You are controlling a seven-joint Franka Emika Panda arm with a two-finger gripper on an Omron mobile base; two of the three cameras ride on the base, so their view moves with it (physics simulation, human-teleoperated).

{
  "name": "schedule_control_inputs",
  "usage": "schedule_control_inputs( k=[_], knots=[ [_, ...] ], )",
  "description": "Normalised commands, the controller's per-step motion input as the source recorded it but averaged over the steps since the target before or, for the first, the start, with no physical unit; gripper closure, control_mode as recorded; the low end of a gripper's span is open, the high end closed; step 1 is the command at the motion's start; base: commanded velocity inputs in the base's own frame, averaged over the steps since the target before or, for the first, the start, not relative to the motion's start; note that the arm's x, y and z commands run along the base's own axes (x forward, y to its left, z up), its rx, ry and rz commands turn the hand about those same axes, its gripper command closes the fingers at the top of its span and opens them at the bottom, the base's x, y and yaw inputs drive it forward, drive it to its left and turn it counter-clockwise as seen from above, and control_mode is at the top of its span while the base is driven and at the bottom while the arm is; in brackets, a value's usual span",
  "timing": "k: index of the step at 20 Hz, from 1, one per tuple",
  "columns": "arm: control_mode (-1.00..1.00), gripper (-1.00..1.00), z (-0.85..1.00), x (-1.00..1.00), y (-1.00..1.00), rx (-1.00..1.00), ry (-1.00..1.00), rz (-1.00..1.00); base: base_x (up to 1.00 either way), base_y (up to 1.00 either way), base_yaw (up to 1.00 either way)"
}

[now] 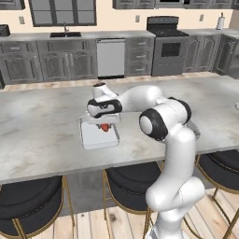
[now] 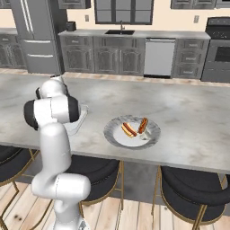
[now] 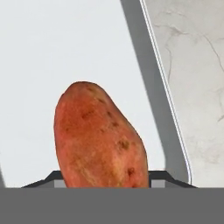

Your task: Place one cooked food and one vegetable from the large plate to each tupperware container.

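Note:
The vegetable [image 3: 100,140], a reddish-orange oval piece, sits close in front of the hand camera and sits between the fingertips. In the left base view it is a small red piece [image 1: 105,127] under my gripper [image 1: 105,124], which is shut on it just above a tupperware container [image 1: 99,138]. Behind the vegetable lie the container's white floor [image 3: 65,43] and grey rim [image 3: 151,92]. To the right, the large plate [image 2: 110,130] holds two cooked hot dogs [image 2: 129,130], [image 2: 143,125]. My arm hides most of the container [image 2: 77,122] in the right base view.
The marble island counter [image 1: 42,116] stretches wide on all sides of the container. Black stools [image 1: 28,200] stand along its near edge. Cabinets, a sink and a stove [image 1: 164,44] line the far wall.

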Motion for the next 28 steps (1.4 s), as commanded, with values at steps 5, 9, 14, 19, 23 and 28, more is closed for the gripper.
schedule_control_inputs(
  k=[5, 9, 14, 19, 23, 28],
  knots=[
    [-1.0, 1.0, -0.15, 0.0, -0.45, -0.01, -0.01, -0.01, 0.0, 0.0, 0.0],
    [-1.0, 1.0, -0.3, 0.0, -0.03, 0.0, 0.0, 0.04, 0.0, 0.0, 0.0],
    [-1.0, 1.0, -0.24, 0.06, 0.07, -0.01, 0.0, 0.04, 0.0, 0.0, 0.0],
    [-1.0, 1.0, -0.05, 0.02, 0.0, -0.01, -0.01, 0.01, 0.0, 0.0, 0.0],
    [-1.0, -1.0, 0.0, 0.0, 0.0, 0.0, 0.0, 0.0, 0.0, 0.0, 0.0],
    [-1.0, -1.0, 0.0, 0.02, -0.01, 0.0, -0.06, 0.0, 0.0, 0.0, 0.0]
  ],
)
